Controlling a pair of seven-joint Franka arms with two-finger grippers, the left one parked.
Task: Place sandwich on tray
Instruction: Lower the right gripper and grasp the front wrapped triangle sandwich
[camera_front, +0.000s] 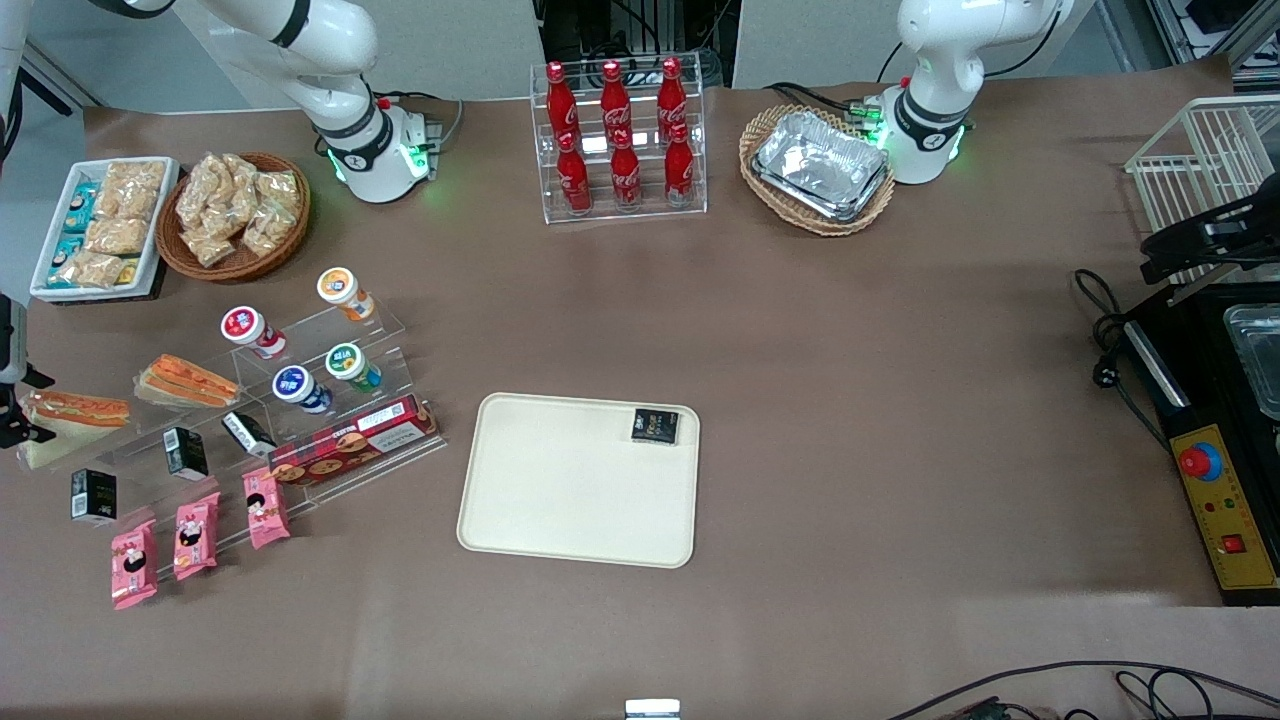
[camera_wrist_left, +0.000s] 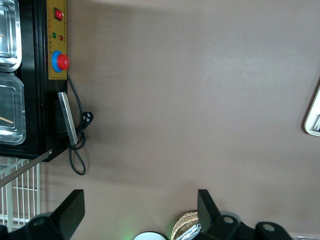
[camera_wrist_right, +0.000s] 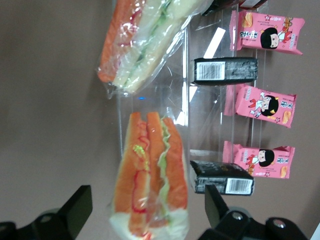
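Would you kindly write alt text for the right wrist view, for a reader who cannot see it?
The open gripper hovers over a clear-wrapped sandwich on a clear acrylic stand, with a second wrapped sandwich beside it. Past them lie three pink snack packs and two small black boxes, on a brown table.

Clear-wrapped sandwich on the acrylic rack; cream tray well apart.

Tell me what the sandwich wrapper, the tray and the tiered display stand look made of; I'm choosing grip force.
Sandwich wrapper: thin clear film, glossy and creased, probably plastic; the gripper is open, one finger either side of it. Tray: matte cream, rounded corners, low moulded rim, likely rigid plastic. Display stand: transparent stepped shelves with bright edges, apparently acrylic, though glass can't be excluded.
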